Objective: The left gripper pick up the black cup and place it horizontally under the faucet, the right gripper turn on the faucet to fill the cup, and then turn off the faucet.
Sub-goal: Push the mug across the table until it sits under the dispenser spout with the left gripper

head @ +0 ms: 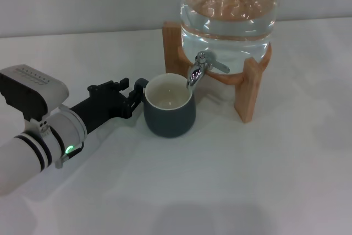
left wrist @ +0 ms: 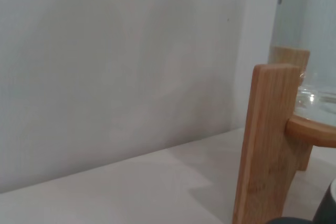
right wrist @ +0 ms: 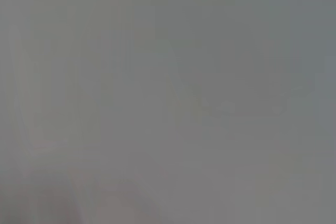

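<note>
Black cup (head: 169, 115) stands upright beneath the chrome faucet (head: 201, 69), with the left hand (head: 133, 96) at its handle.

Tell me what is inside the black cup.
The black cup shows a bare cream interior with no water visible. The faucet spout overhangs its rim, hiding a small patch. The left pincer is at its handle.

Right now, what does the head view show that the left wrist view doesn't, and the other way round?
Head view only: the left claw at the handle of the black cup, which stands upright on the table under the faucet of the water-filled glass jar. Whether the claw grips the handle can't be told. The right claw is out of sight.

Left wrist view only: more of the bare wall behind the table.

Both: the wooden stand, the table, and part of the jar.
</note>
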### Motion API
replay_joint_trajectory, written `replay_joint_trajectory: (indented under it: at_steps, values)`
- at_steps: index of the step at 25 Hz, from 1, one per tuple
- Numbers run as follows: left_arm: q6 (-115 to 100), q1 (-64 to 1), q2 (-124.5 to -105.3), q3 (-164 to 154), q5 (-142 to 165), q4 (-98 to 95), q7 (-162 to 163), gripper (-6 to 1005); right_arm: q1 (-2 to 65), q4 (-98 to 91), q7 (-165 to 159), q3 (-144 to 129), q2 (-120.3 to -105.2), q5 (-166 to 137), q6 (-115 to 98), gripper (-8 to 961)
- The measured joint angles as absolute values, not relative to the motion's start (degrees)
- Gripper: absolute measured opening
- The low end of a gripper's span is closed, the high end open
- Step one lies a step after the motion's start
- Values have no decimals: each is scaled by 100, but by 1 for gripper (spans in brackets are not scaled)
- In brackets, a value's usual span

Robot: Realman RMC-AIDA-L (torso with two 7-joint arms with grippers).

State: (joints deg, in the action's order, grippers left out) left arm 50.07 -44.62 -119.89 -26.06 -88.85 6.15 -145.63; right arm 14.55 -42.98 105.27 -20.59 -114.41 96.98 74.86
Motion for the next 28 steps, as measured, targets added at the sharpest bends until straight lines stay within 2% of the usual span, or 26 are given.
replay_joint_trajectory:
  at_steps: [28]
  values:
    - [4676, -4734, -11991, -2644, -8569, 668, -14369, 447, 1438, -4272, 10529, -2004, -11431, 9703, 7485, 840]
